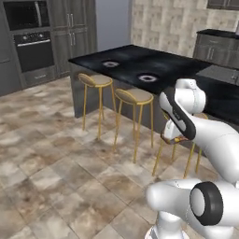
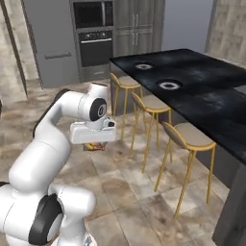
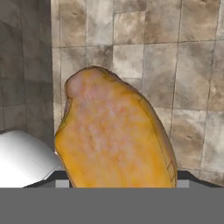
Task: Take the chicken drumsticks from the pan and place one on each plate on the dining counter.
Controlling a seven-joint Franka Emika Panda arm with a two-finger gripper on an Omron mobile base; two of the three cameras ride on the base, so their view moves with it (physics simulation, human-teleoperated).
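Hand view showed a golden-orange chicken drumstick [image 3: 114, 135] large and close, gripped between the jaws, with tiled floor [image 3: 175, 65] beneath it. Right base view caught the gripper [image 2: 94, 145] low under the white hand, clasped on that same drumstick, seen as a small orange bit above the floor and well apart from the dining counter [image 2: 211, 91]. Carried the drumstick over open floor, short of the stools. Held two white plates on the black marbled top near its stool-side edge: the nearer plate [image 2: 168, 85] and the farther plate [image 2: 143, 66], the farther one toward the counter's far corner by the ovens. Left base view gave the same pair, nearer plate [image 1: 147, 78] and farther plate [image 1: 110, 63], both bare. Lined three gold-legged stools [image 2: 153, 103] along the counter's near side. Stood a dark wall oven [image 2: 96, 45] behind, against grey cabinets.
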